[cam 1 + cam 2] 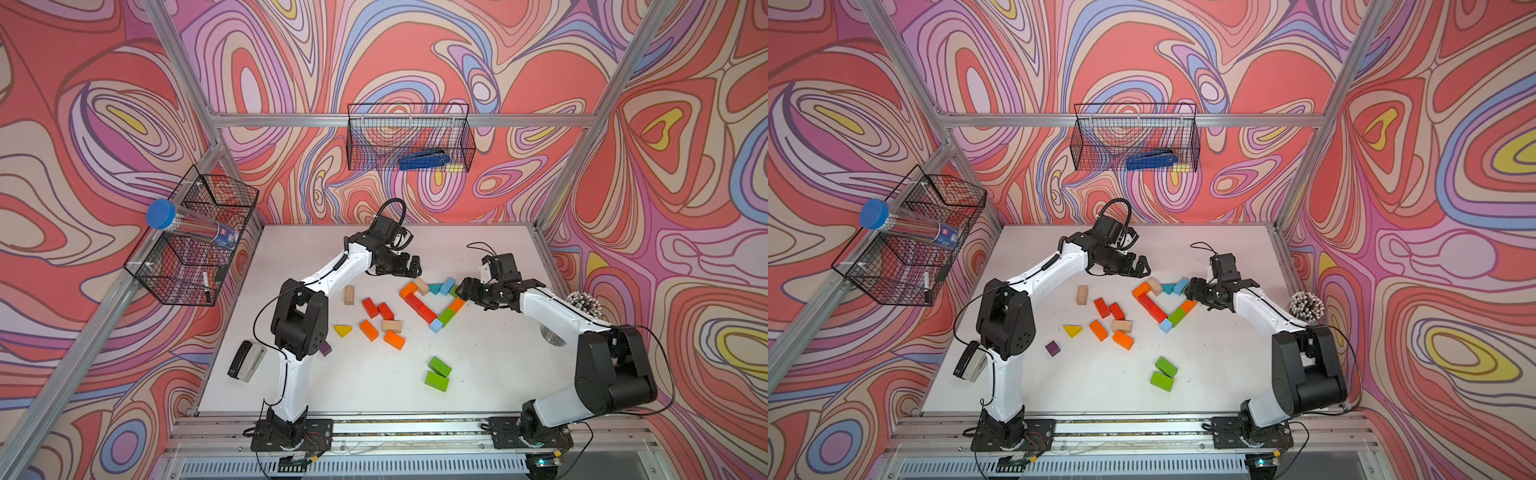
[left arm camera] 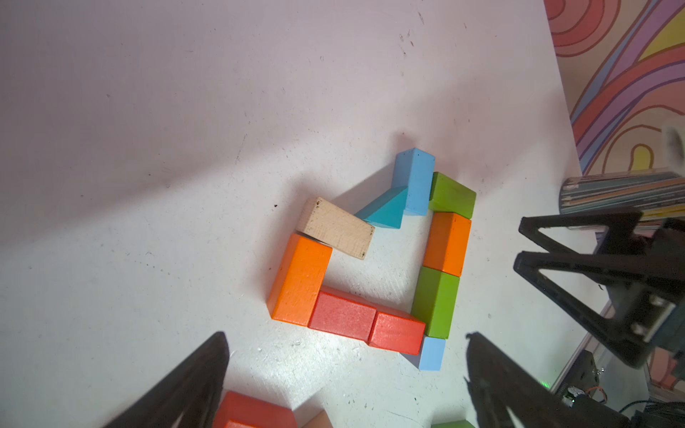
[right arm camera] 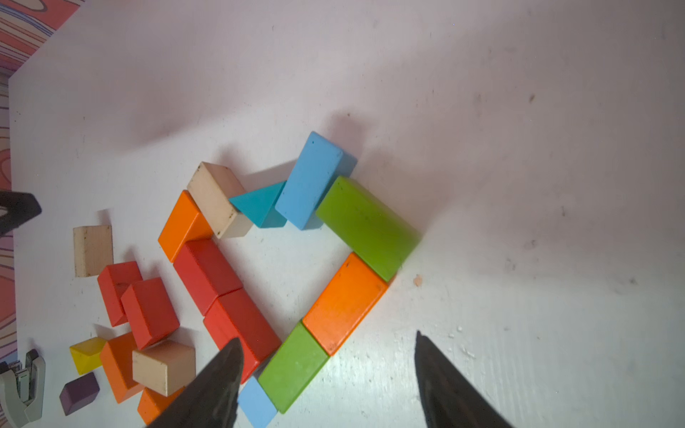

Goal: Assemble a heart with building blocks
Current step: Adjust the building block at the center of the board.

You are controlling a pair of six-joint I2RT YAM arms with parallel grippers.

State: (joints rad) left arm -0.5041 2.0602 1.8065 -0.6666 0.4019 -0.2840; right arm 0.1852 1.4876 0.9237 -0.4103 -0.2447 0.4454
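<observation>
Ten building blocks lie edge to edge as a heart-like ring on the white worktop, just right of centre in both top views.

Ring, going round:
- orange brick
- plain wood brick
- teal wedge
- light blue brick
- upper green brick
- right orange brick
- lower green brick
- small light blue block at the bottom tip
- two red bricks closing the left side

Ten more blocks lie loose. Left of the ring is a cluster of red, orange and plain wood bricks, with a yellow wedge and a purple cube further left. A pair of green bricks, touching each other, sits below the ring at lower centre.

Left gripper hovers just above the ring's upper left. Its jaws are wide, with nothing between them.

Right gripper sits at the ring's right edge, by the right orange brick. Its jaws are apart and no block is clamped. Neither tip touches a block.

Stapler lies at the lower left of the worktop, well apart from the ring.
</observation>
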